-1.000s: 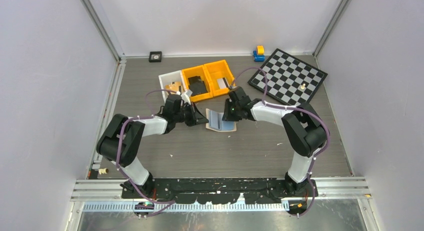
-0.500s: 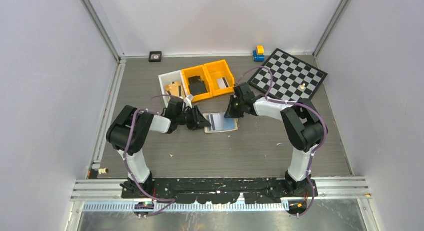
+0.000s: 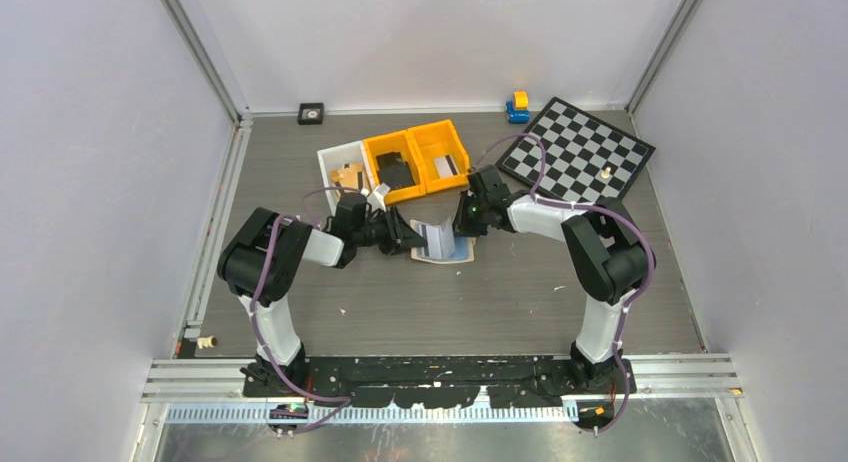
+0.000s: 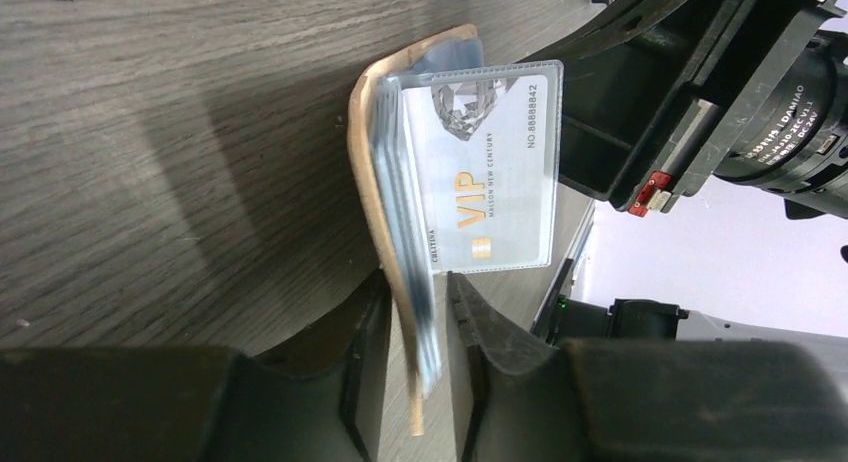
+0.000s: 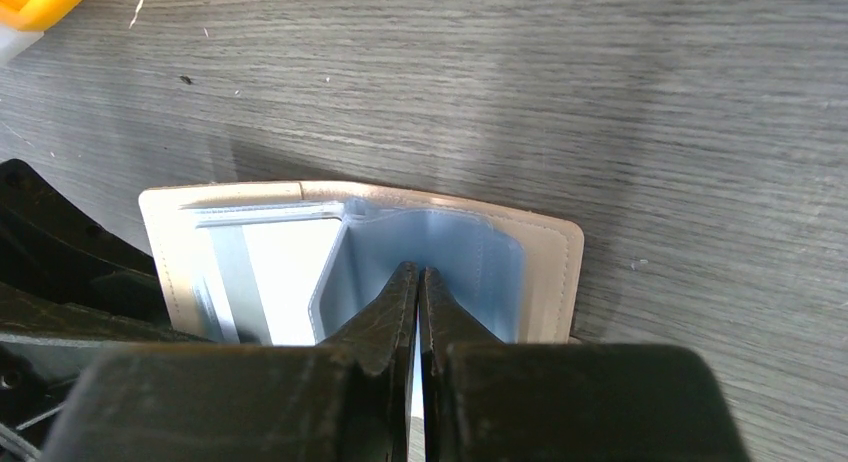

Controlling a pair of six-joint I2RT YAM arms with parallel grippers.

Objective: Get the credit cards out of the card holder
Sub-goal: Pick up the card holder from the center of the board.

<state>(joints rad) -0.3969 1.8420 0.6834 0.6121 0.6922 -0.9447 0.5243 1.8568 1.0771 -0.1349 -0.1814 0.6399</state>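
The beige card holder [image 3: 447,250] lies open on the table between both arms. Its tan cover [image 4: 366,172] and see-through pockets stand on edge in the left wrist view. A silvery "VIP" credit card [image 4: 482,172] in a clear pocket is lifted upright out of the stack. My right gripper [image 5: 418,272] is shut beside that card, over the bluish pocket page [image 5: 470,262]. In the top view the right gripper [image 3: 466,220] is at the holder's right side. My left gripper [image 4: 418,284] is open, its fingers straddling the holder's cover edge with gaps on both sides. From above, the left gripper [image 3: 408,235] is at the holder's left side.
Two yellow bins [image 3: 415,160] and a white bin [image 3: 338,166] stand just behind the holder. A chessboard [image 3: 578,154] lies at the back right, with a blue and yellow toy [image 3: 518,106] behind it. A small black square object [image 3: 311,112] sits at the back wall.
The left gripper has opened and slid right, onto the holder's left edge. The right gripper has shut beside the card, and the pocket page now stands upright.
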